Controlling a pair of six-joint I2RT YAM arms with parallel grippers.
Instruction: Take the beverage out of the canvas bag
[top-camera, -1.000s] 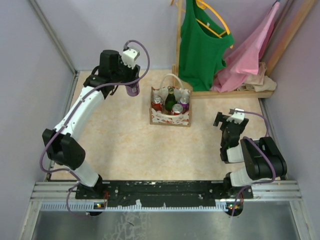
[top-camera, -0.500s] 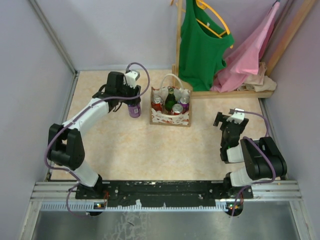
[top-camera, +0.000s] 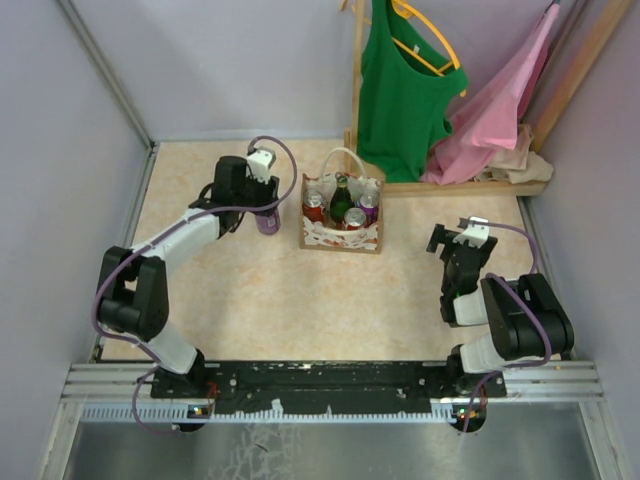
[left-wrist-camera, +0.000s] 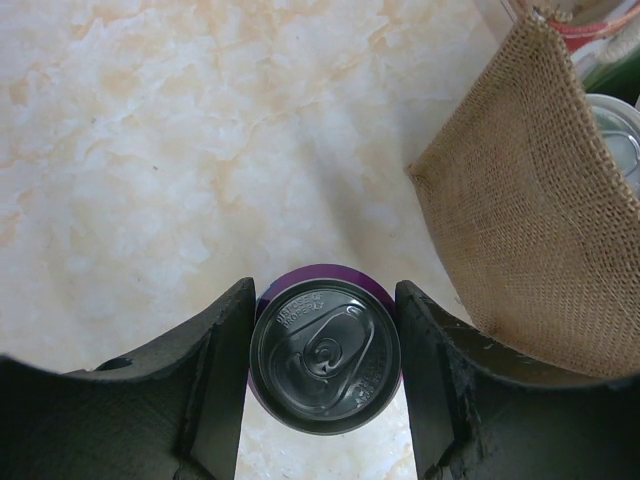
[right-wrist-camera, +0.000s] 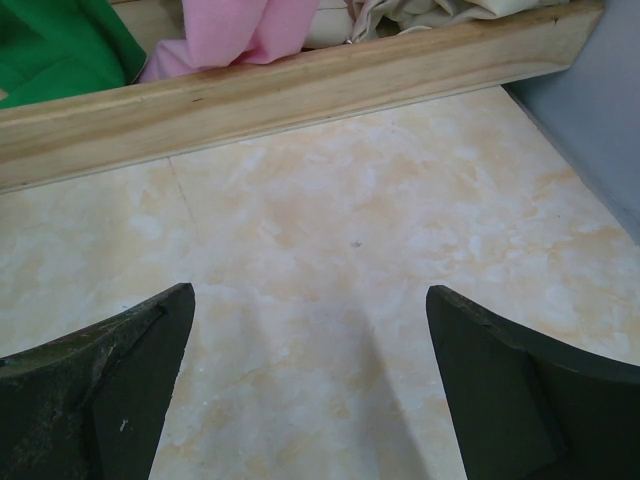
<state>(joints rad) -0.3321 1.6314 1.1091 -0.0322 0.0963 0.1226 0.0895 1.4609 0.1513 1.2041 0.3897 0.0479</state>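
Since a second ago, we see the left arm (top-camera: 170, 235) has swung down, bringing the purple can (top-camera: 267, 222) low, just left of the canvas bag (top-camera: 341, 235) and outside it. The right fingers (top-camera: 447, 240) are well apart from both.

From the left wrist, we find the left fingers (left-wrist-camera: 225, 375) gripping the can upright, axis vertical, with the bag's wall just to its right.

From the right wrist, those fingers gape with nothing between them over the surface (right-wrist-camera: 330, 230).

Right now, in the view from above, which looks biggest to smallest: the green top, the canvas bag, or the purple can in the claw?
1. green top, clearly largest; it hangs higher, which may enlarge it
2. canvas bag
3. purple can in the left claw, smallest
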